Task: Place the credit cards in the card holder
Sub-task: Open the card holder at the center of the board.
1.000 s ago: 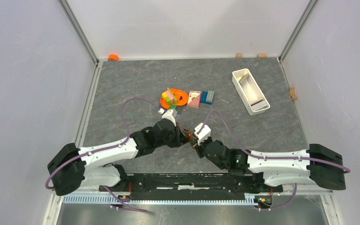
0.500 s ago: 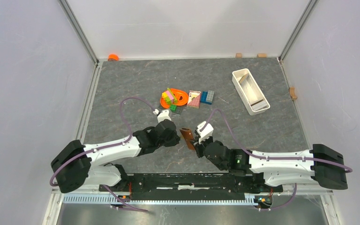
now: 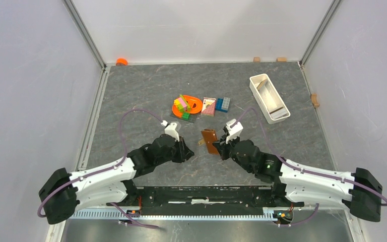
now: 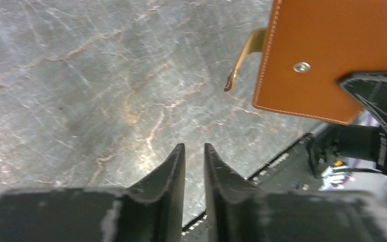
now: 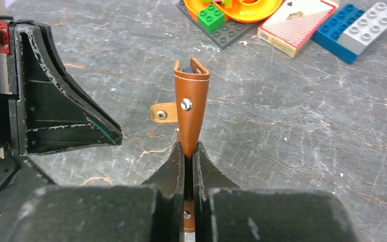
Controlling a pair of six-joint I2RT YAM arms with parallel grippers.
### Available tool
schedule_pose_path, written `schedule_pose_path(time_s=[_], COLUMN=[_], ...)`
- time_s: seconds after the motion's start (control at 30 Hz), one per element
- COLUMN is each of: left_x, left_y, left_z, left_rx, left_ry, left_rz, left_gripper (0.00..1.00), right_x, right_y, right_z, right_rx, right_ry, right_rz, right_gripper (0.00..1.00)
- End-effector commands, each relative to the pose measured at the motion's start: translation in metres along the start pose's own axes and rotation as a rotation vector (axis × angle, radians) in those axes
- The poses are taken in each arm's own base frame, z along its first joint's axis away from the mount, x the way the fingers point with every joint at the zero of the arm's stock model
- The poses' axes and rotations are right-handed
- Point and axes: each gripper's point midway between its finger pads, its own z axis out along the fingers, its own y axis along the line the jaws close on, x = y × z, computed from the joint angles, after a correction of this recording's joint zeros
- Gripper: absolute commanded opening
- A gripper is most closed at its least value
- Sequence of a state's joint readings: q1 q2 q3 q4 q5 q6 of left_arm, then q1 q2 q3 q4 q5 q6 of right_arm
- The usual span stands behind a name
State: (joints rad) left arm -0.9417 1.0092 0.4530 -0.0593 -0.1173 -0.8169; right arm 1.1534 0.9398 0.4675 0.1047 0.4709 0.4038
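The card holder (image 3: 210,141) is a tan-brown leather wallet with pale stitching and a metal snap (image 5: 185,104). The right pincer (image 5: 189,151) grips it by its lower end, and it stands on edge, folded nearly shut. It sits just toward 6 o'clock from the middle of the desk (image 3: 146,96). Its strap tab (image 5: 162,113) sticks out toward 9 o'clock. A dark blue edge inside the fold may be one of the credit cards (image 5: 183,67).

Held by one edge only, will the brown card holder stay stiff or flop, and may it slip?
Probably fairly stiff: the card holder stands straight out from the right gripper without sagging. Its snap tab sticks out loose, so it may flap. The smooth leather could slip between the jaws.
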Motion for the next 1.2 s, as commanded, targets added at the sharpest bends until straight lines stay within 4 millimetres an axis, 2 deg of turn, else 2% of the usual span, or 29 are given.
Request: schedule_pose_path(time_s=[0.0,0.07,0.17,0.27,0.4,0.47,0.53,0.7,0.83,0.9,1.0,1.07,1.1,1.17], left_x=[-0.007,-0.012,-0.018,-0.021,-0.020,-0.020,-0.021,-0.022,-0.014,-0.008,0.001,0.005,0.006,0.012], left_y=[-0.025,-0.041,-0.052,-0.063,-0.071,-0.067,-0.060,-0.049,-0.049,-0.049,-0.051,-0.046,-0.046,-0.052], left_z=[-0.018,-0.029,-0.040,-0.046,-0.040,-0.034,-0.029,-0.024,-0.023,-0.020,-0.019,-0.021,-0.023,-0.029], left_rx=[0.170,0.265,0.331,0.375,0.382,0.349,0.302,0.249,0.261,0.267,0.278,0.247,0.247,0.278], left_ry=[-0.025,-0.052,-0.081,-0.078,-0.037,-0.024,-0.029,-0.048,-0.016,0.013,0.068,0.103,0.113,0.154], left_rz=[0.101,0.115,0.130,0.138,0.147,0.150,0.145,0.117,0.110,0.111,0.122,0.129,0.132,0.135], left_gripper=[0.39,0.55,0.77,0.87,0.88,0.85,0.77,0.42,0.40,0.27,0.04,0.02,0.02,0.02], right_x=[-0.007,-0.012,-0.021,-0.028,-0.029,-0.029,-0.030,-0.026,-0.022,-0.021,-0.008,0.012,0.029,0.055], right_y=[0.017,0.022,0.022,0.027,0.037,0.039,0.045,0.049,0.049,0.048,0.030,0.006,-0.007,-0.021], right_z=[-0.011,-0.017,-0.024,-0.029,-0.030,-0.030,-0.032,-0.031,-0.030,-0.028,-0.019,-0.011,-0.009,-0.007], right_rx=[-0.160,-0.223,-0.261,-0.299,-0.353,-0.365,-0.399,-0.422,-0.419,-0.414,-0.304,-0.153,-0.074,0.005], right_ry=[0.004,-0.002,-0.006,-0.007,-0.003,-0.005,-0.011,-0.006,0.000,0.002,0.041,0.114,0.169,0.247], right_rz=[0.033,0.031,0.017,-0.002,-0.004,0.008,0.020,0.042,0.048,0.053,0.088,0.125,0.137,0.149], right_gripper=[0.00,0.00,0.00,0.00,0.00,0.00,0.00,0.00,0.00,0.00,0.00,0.00,0.00,0.02])
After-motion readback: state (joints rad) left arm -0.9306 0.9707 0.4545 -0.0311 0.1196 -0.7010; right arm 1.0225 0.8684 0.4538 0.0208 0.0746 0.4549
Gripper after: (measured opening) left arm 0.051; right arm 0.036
